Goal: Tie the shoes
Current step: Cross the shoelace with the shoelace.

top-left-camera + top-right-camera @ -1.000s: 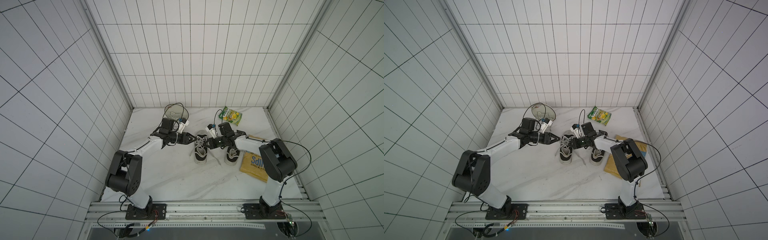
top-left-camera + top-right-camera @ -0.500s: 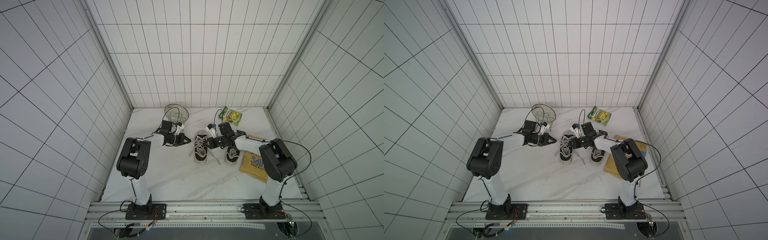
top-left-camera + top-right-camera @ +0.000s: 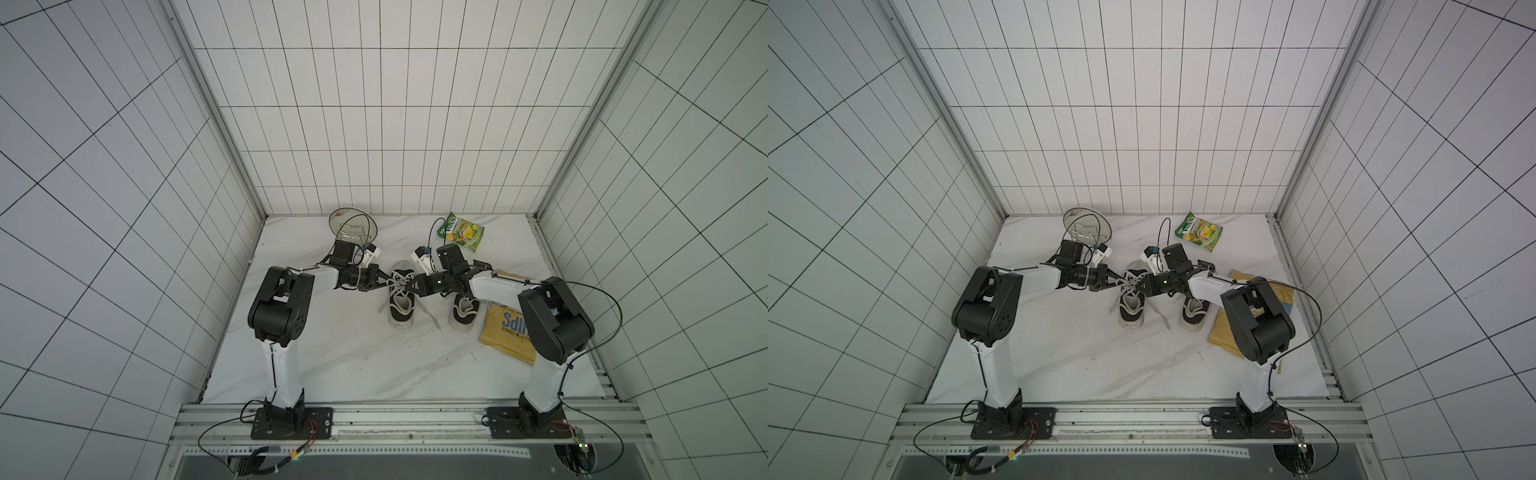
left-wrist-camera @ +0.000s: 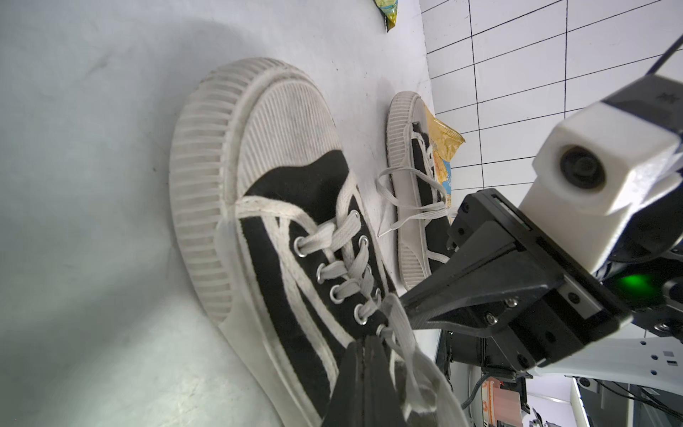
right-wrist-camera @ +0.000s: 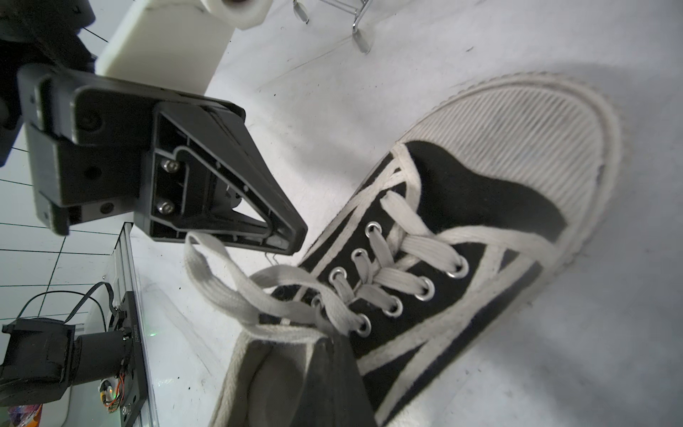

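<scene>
Clutter at the back left: a plate (image 3: 353, 224) on a wire stand. Nearer, the left gripper (image 3: 385, 284), pressed together, seems to nip one of the laces (image 5: 417, 246), though its tips hide the contact. The right gripper (image 3: 411, 285) pinches the laces from the opposite side. Both shoes (image 3: 401, 307) stand mid-table, toes away from the robot. A yellow chip bag (image 3: 505, 338) lies just beside the right one.

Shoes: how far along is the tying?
Done: nothing; neither shoe shows a knot or bow. In hand: left gripper and right gripper are shut on lace strands of the middle shoe, it seems. Remaining: knot that one, then the other shoe, whose laces lie loose.
</scene>
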Controlling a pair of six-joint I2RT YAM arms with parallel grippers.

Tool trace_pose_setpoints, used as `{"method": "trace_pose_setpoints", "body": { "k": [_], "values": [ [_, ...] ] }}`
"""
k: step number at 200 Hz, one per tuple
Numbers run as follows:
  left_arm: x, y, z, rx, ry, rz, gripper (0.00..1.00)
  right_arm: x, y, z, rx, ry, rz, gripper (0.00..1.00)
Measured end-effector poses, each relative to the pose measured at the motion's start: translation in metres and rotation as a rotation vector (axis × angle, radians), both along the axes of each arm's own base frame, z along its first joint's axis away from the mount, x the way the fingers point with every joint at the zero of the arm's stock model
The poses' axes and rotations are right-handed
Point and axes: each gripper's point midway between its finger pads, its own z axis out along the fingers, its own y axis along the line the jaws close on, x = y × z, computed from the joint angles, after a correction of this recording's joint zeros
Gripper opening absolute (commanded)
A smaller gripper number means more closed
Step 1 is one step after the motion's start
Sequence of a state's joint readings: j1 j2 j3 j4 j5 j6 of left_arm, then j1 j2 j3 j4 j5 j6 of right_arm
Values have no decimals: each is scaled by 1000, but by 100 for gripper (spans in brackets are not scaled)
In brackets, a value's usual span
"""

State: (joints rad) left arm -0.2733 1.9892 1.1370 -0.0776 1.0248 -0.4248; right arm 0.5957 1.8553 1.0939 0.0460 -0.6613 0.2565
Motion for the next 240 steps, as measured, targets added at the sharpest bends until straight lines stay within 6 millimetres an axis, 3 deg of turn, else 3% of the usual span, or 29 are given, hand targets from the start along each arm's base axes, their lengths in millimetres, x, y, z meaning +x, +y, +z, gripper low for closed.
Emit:
{"method": "trace_pose_setpoints", "body": {
  "k": [64,110,240],
  "values": [
    [-14,-18,3,-63,34,-75,0,4,1,2,6,-10,-13,2],
    [-9,-23,12,-113,24,-81,2,5,1,3,9,-15,-17,2],
    [-3,-33,9,-168,69,-66,7,7,2,5,16,-24,-21,2]
  ]
}}
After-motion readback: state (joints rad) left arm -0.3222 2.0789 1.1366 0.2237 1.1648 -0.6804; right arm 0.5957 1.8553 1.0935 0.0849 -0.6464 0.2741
